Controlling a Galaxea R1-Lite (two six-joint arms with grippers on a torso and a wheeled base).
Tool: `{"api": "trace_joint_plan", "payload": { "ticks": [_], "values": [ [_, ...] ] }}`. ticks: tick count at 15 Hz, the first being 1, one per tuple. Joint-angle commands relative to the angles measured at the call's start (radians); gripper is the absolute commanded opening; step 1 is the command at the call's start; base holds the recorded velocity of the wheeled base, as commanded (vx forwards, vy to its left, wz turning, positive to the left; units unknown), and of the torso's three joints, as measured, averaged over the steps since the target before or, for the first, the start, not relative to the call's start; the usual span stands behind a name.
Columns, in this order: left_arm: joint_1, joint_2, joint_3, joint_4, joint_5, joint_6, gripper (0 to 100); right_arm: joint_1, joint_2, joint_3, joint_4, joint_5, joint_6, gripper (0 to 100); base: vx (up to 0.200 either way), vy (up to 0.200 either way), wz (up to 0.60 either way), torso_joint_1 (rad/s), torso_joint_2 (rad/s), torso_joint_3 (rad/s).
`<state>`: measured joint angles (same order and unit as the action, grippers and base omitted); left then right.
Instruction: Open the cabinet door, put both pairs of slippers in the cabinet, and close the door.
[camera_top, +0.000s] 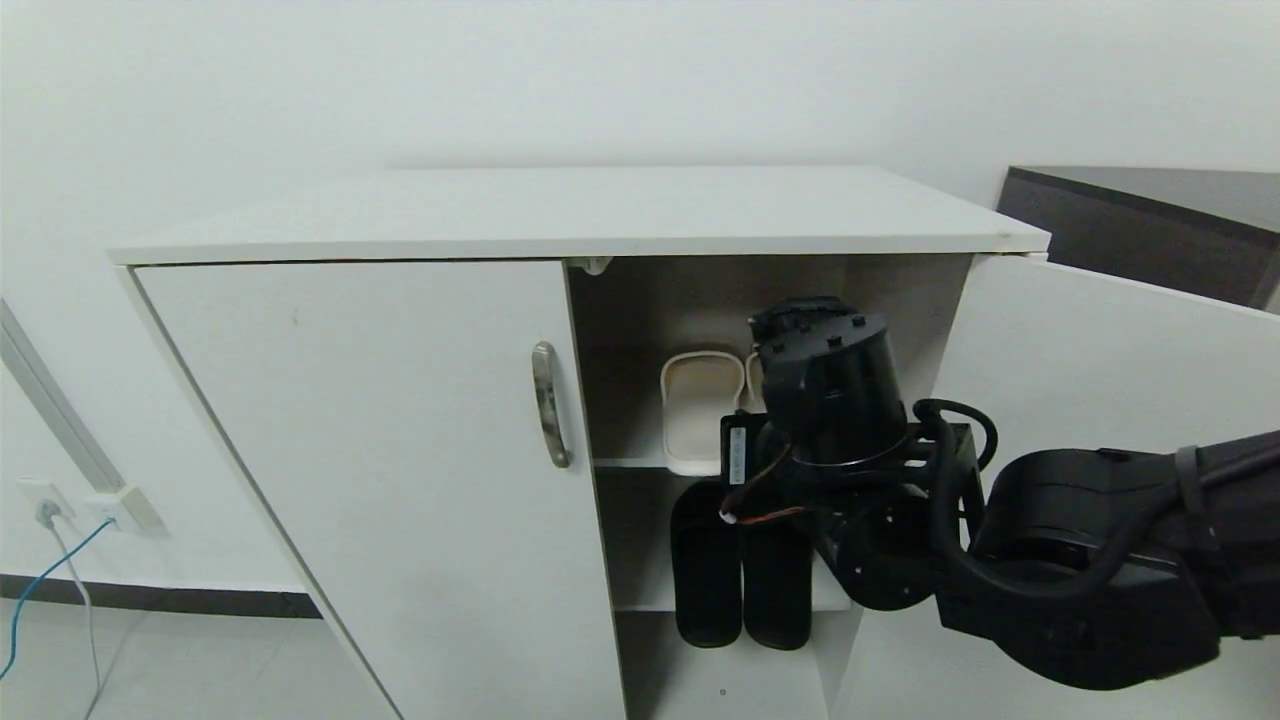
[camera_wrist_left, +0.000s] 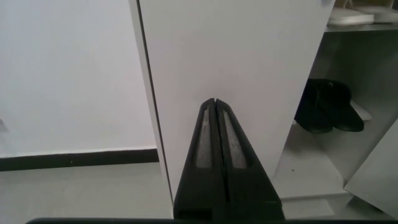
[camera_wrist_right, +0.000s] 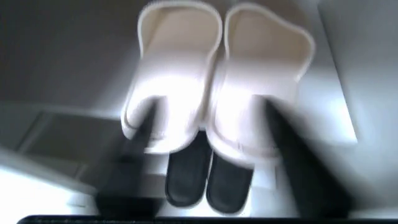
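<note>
both pairs look shelved: white slippers (camera_top: 700, 405) on the upper shelf (camera_top: 628, 464), black slippers (camera_top: 740, 570) below; right gripper (camera_wrist_right: 210, 118) spread astride the white pair; left gripper (camera_wrist_left: 215, 124) pressed together; next, withdraw and close the open door (camera_top: 1100, 340).

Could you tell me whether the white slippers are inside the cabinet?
Inside: the white slippers lie on the upper shelf, above the black slippers.

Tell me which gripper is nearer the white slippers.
Right. The right gripper is inside the open side of the cabinet, just before the white slippers on the upper shelf. The left gripper hangs outside, facing the closed door, well off from them.
</note>
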<state>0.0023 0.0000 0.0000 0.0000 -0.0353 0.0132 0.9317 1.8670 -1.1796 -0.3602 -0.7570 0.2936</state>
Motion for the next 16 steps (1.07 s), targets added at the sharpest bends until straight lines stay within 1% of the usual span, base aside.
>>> {"api": "trace_joint_plan", "payload": {
  "ticks": [1,9,12,14,16],
  "values": [
    [0.001,0.000,0.000,0.000,0.000,0.001,0,0.006,-0.029,0.023,-0.002,0.002,-0.007,0,-0.200,0.000,0.00,-0.007,0.00,0.007],
    [0.001,0.000,0.000,0.000,0.000,0.001,0,0.012,-0.039,0.058,-0.014,0.004,-0.005,0,-0.200,0.000,0.00,0.002,0.00,0.001],
    [0.001,0.002,0.000,0.000,0.000,0.001,0,0.015,-0.040,0.092,-0.023,0.004,-0.010,0,-0.200,0.000,0.00,0.002,0.00,0.005],
    [0.001,0.002,0.000,0.000,0.000,0.001,0,0.015,-0.040,0.127,-0.055,0.005,-0.048,0,-0.200,0.000,0.00,0.005,0.00,0.000],
    [0.001,0.002,0.000,0.000,0.000,-0.001,0,0.015,-0.043,0.176,-0.121,0.007,-0.085,0,-0.200,0.000,0.00,0.007,0.00,0.002]
  ]
}}
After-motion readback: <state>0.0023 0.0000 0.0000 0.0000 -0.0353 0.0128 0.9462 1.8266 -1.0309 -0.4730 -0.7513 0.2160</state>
